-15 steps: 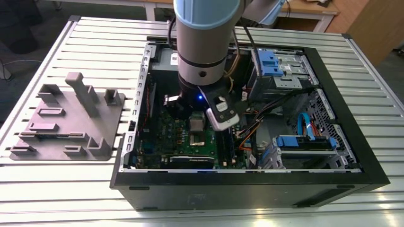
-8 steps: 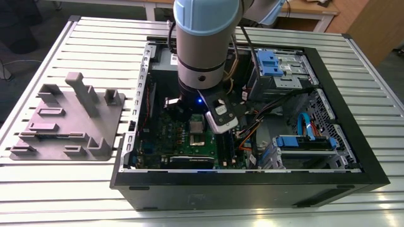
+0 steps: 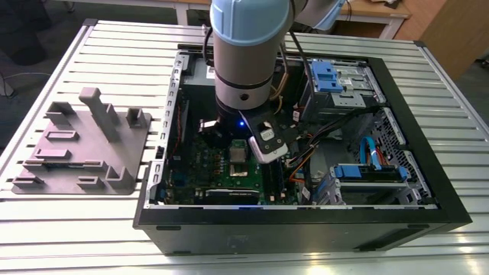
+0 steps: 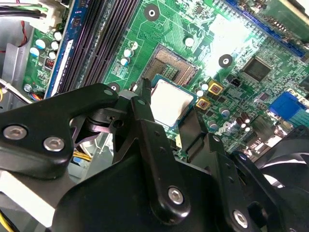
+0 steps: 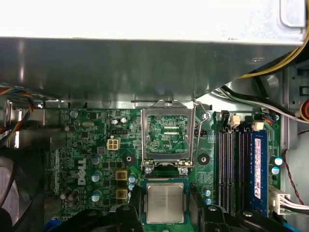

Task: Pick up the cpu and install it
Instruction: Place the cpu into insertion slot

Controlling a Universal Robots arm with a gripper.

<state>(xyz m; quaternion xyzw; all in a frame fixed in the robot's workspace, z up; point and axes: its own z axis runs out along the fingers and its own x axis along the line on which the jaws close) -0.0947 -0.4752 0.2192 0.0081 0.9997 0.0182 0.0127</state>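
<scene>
The cpu, a small silver-grey square, sits between my gripper's two black fingers low over the green motherboard. My gripper is shut on the cpu, one finger against each side. Just beyond the chip lies the open socket with its dark pin field showing. The hinged metal socket frame stands flipped open beside the chip. In the exterior view my gripper reaches down into the open computer case, over the middle of the board.
Black memory slots and a blue slot run beside the socket. Cables and blue drive bays fill the case toward the exterior view's right. A grey moulded tray with upright posts stands on the slatted table at the exterior view's left.
</scene>
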